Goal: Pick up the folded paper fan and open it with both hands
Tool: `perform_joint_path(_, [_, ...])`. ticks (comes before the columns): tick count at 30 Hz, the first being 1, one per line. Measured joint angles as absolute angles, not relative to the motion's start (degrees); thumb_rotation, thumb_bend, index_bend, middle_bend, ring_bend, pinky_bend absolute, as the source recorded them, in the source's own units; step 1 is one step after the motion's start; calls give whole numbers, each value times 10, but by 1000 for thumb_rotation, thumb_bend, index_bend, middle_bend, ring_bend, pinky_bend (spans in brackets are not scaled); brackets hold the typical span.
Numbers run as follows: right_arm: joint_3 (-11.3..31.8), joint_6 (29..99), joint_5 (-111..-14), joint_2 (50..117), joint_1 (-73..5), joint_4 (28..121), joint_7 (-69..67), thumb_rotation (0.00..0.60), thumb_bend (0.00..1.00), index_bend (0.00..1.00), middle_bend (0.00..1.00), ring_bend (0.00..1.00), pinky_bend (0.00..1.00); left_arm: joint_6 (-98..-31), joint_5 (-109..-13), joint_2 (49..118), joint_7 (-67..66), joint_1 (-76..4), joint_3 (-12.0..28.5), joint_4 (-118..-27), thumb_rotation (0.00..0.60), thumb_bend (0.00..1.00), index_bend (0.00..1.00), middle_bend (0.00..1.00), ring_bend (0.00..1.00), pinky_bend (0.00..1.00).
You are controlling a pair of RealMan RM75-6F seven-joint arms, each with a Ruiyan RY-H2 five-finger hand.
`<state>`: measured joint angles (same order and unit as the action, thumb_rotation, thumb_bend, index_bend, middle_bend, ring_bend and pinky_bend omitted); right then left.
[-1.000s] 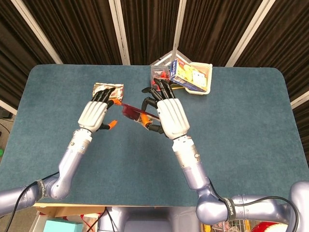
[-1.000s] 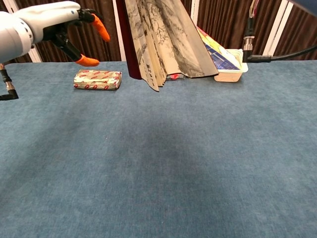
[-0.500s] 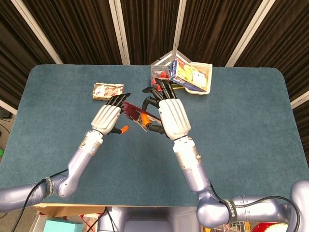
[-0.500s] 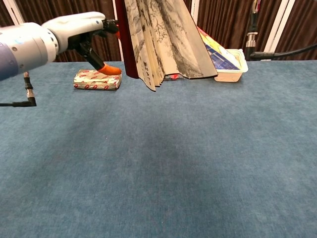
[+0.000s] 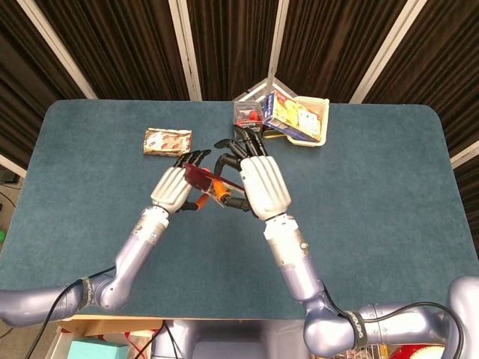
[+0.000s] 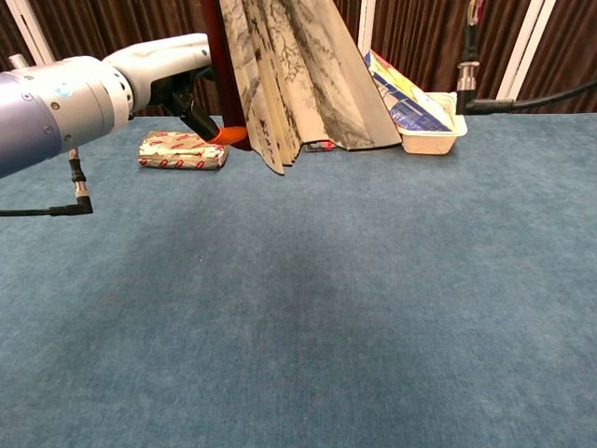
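Dark curtains hang behind the blue tabletop point(image 5: 374, 224), and I hold the paper fan point(image 6: 289, 84) in the air above its middle, nearer the far edge than the near one. My right hand point(image 5: 258, 183) grips the fan from the side at its pivot end, pinching it between thumb and index finger, the other fingers stretched out; the chest view shows the pleats hanging down from there, partly spread, with the dark red guard stick on the side toward my left arm. My left hand point(image 5: 174, 187) has its fingers reaching to that red outer edge; in the head view its dark fingertips reach past the guard on its far side, and in the chest view its orange-tipped thumb sits just under the fan's lower left edge. Whether it has truly closed on the guard I cannot tell.

What matters next, I judge, is that the fan's long axis runs downward from my right hand while the free guard stick lies directly at my left, so the left hand should take it and draw it sideways, away from the right.

Near the far edge lie a wrapped packet point(image 5: 167, 140) and a white tray point(image 5: 323, 112).
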<state>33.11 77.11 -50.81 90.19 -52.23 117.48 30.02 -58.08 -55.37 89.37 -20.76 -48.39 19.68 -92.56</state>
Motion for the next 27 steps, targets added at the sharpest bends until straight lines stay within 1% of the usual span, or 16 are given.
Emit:
perform_joint_path(5, [323,781,-510,896,-517,1184,298,600,582,754,293,48,0,-604,-555,896,-214,-479,193,-926,600,552,697,64,0,0])
perform_joint_path(14, [320,777,-502,876,-505,1176,280,600,583,756,296,48,0,-615,-548,870,-207,-466,192,-934,600,559,701,64,0,0])
perform_joint_path(20, [293,777,-525,852,-486,1170,274,600,583,758,297,48,0,-620,-550,837,-200,-453,191,-945,600,561,702,64,0,0])
perform_joint_path(27, [269,772,-559,817,-464,1155,258,600,582,760,300,48,0,-625,-549,776,-188,-434,194,-966,600,563,703,64,0,0])
